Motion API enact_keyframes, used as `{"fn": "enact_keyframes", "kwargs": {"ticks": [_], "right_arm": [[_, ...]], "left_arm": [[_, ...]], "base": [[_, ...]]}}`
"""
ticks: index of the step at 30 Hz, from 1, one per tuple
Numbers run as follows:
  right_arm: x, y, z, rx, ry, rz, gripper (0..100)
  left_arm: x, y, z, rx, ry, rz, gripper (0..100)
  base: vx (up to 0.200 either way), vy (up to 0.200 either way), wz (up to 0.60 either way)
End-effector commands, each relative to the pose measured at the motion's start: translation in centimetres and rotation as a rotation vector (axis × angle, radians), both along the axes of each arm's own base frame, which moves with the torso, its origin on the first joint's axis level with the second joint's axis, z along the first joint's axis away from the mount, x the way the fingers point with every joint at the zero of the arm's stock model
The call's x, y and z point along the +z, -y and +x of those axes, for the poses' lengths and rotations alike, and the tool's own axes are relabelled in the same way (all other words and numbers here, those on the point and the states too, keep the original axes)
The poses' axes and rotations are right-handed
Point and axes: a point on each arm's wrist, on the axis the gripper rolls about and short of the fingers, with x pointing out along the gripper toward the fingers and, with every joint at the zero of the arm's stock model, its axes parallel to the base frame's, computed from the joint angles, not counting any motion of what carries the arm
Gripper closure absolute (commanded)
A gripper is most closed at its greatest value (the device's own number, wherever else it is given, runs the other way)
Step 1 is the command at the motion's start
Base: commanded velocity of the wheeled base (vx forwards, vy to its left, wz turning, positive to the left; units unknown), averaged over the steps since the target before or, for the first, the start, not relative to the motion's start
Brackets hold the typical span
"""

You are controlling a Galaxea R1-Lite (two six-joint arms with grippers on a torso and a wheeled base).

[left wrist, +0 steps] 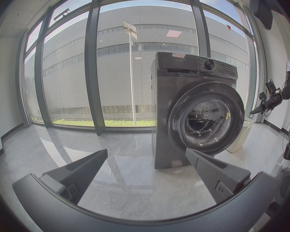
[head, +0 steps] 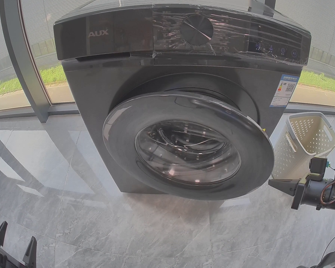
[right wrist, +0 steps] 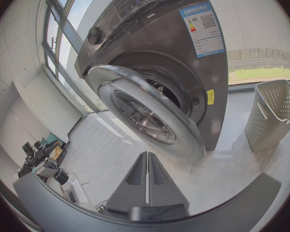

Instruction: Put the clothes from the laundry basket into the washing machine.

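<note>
The laundry basket (head: pixel 305 146) is standing upright on the floor just beside the right front corner of the washing machine (head: pixel 100 86), its open mouth facing up. No clothes are showing in the part of its inside that can be seen, and its bottom is hidden. The right gripper (head: pixel 276 185) is hanging low in front of the basket, fingers pressed flat together and holding nothing, its tip pointing across toward the rim of the door (head: pixel 190 146). That door is hanging partway open, the gap on the basket's side showing the drum mouth behind it. The left gripper (head: pixel 16 237) is sitting well apart on the far left, low over the floor, its fingers spread wide and empty. So the right arm is looking like the nearer one by a long way: the basket is lying just behind and to the right of its tip, and I'm judging it needs to spread its fingers and turn that way.
</note>
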Motion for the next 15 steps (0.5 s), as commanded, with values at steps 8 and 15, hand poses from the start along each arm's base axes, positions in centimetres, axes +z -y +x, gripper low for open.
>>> {"fn": "enact_keyframes", "kwargs": {"ticks": [8, 15], "right_arm": [[-1.6, -1.0, 6.4, -0.155, 0.046, -0.022, 100], [-1.6, -0.2, 7.4, -0.249, 0.15, 0.008, 100]], "left_arm": [[-0.5, 0.0, 0.0, 0.001, -0.004, 0.001, 0], [-0.5, 0.0, 0.0, 0.001, -0.004, -0.002, 0]], "base": [[0.0, 0.0, 0.0], [0.029, 0.0, 0.0]]}}
